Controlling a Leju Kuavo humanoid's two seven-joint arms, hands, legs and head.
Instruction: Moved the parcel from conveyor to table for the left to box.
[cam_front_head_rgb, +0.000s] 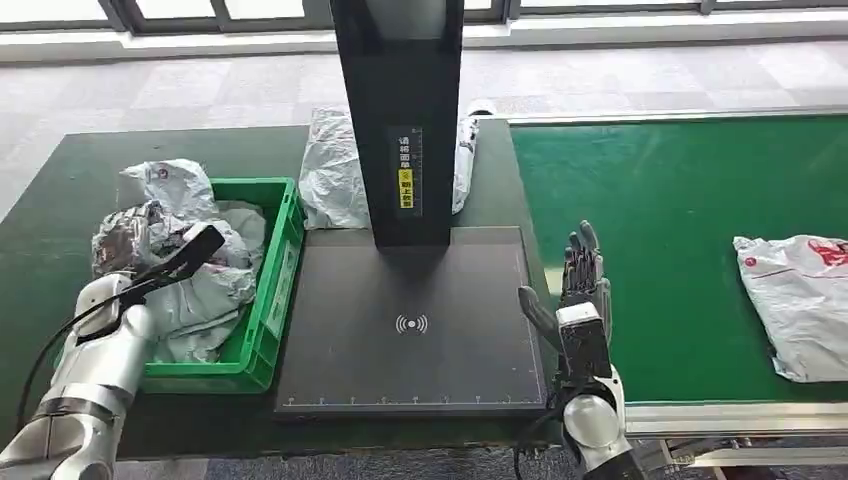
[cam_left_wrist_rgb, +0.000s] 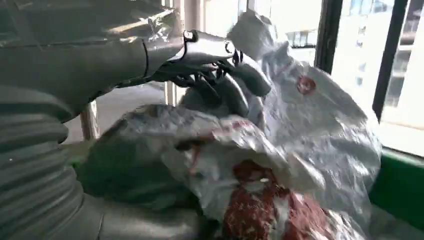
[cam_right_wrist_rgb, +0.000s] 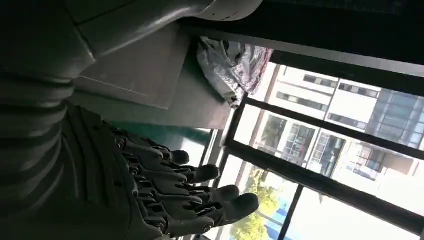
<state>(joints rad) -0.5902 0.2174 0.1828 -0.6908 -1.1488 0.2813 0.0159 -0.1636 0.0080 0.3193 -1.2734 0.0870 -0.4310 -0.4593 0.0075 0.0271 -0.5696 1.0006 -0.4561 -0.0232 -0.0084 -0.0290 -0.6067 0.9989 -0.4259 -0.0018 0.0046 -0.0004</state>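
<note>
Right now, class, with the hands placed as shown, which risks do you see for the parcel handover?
1. The green crate is already heaped with parcels, so another could slide off.
2. The left hand sits among those crumpled bags and could snag one.
3. The parcel on the conveyor lies beyond the open right hand, needing a long reach.

Grey-white plastic parcel lying on a green conveyor belt, at the right edge of the head view.

The parcel (cam_front_head_rgb: 800, 300) is a soft, crinkled mailer bag with a small red mark near its upper left corner, lying flat, its right side cut off by the frame. The conveyor (cam_front_head_rgb: 660, 230) fills the right half of the head view. The dark green table (cam_front_head_rgb: 60, 200) fills the left half, and on it stands a green box (cam_front_head_rgb: 268, 300) heaped with similar crumpled bags.
</note>
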